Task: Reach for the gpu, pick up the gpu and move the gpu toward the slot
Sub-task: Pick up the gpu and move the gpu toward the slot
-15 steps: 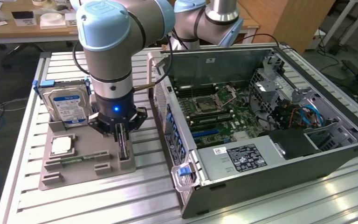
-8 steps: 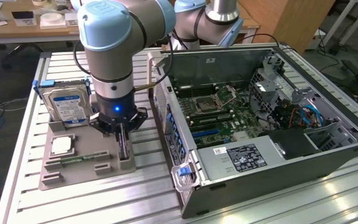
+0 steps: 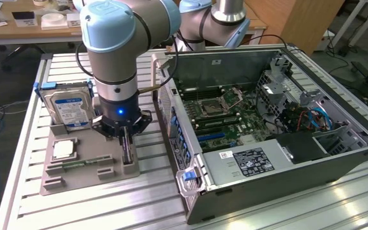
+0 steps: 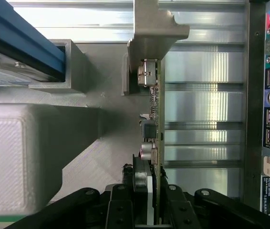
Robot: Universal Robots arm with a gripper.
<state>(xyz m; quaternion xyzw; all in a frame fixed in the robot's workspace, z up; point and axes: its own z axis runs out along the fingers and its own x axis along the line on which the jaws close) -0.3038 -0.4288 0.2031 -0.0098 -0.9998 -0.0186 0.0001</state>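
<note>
- The tool (image 4: 147, 200) pinches the gpu (image 4: 155, 109), with one finger on each flat side.
- The gpu stands on its edge in the grey holder (image 3: 82, 179) on the desk (image 3: 107, 206).
- This looks like the pick-up step: the grab is made, but the card is not lifted out yet.
- I think it needs a straight pull up, so the card does not catch on the holder.
- The blue slot (image 3: 212, 136) is inside the open computer case (image 3: 286, 187), on the exterior view's right.
- The case wall stands between the card and the slot.
- A hard drive (image 3: 72, 105) and a small square chip (image 3: 64, 149) sit close by in the same holder.
</note>
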